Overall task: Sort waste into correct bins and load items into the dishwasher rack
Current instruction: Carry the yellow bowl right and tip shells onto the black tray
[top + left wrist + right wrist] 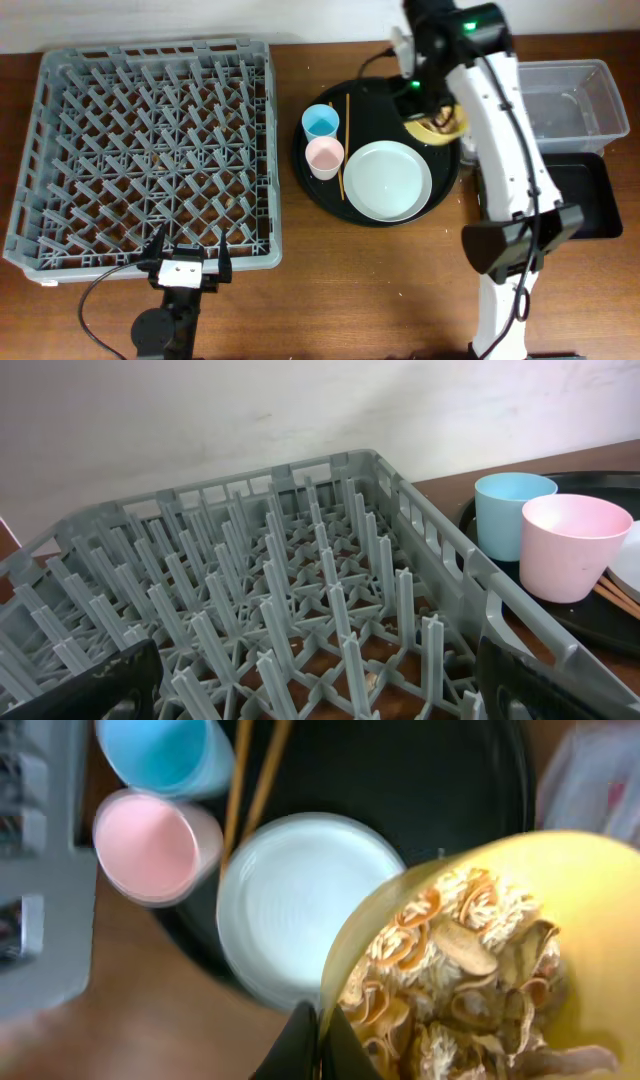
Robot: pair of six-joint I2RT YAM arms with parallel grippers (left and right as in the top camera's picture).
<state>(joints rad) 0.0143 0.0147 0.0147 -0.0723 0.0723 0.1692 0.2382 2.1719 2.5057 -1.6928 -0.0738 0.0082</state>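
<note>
— Where's the dishwasher rack (150,150)?
— Right ahead of your left pincer (188,258), whose jaws stand wide, holding nothing.
— And the yellow bowl (585,870)?
— Your right pincer (320,1035) is clamped on its rim; beige food scraps (460,970) fill it.

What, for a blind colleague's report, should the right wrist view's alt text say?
The right gripper pinches the rim of a yellow bowl full of beige food scraps. Beyond it, a pale plate, pink cup, blue cup and chopsticks sit on a black tray.

Grey dishwasher rack (300,610) beside blue cup (505,510) and pink cup (573,545)
</note>
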